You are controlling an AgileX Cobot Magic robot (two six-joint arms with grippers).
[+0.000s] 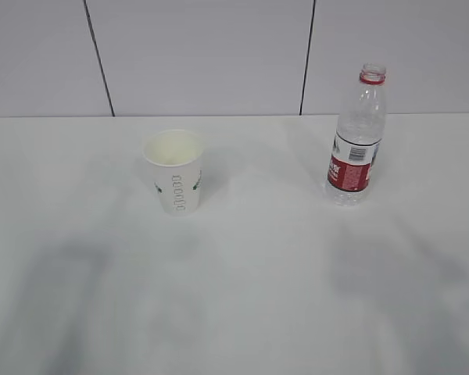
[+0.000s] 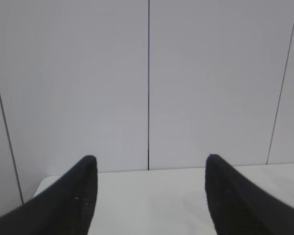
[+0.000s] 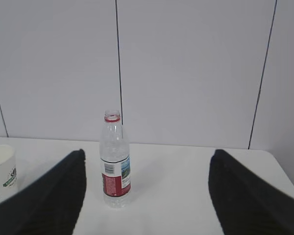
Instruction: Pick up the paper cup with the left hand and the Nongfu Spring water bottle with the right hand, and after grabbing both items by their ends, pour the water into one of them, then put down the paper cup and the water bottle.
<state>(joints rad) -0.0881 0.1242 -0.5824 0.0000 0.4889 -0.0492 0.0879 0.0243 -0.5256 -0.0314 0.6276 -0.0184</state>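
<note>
Table point(image 1: 242, 297) bare apart from two items standing well apart: bottle point(image 1: 357, 137) upright on the right, uncapped; cup point(image 1: 173, 172) upright on the left. Both grippers, left point(image 2: 149, 196) and right point(image 3: 144, 191), gape wide, empty. Approach each low and square before you close.

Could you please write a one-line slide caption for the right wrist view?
Open right hand faces an upright, uncapped water bottle on the white table, with the paper cup at the left edge.
</note>
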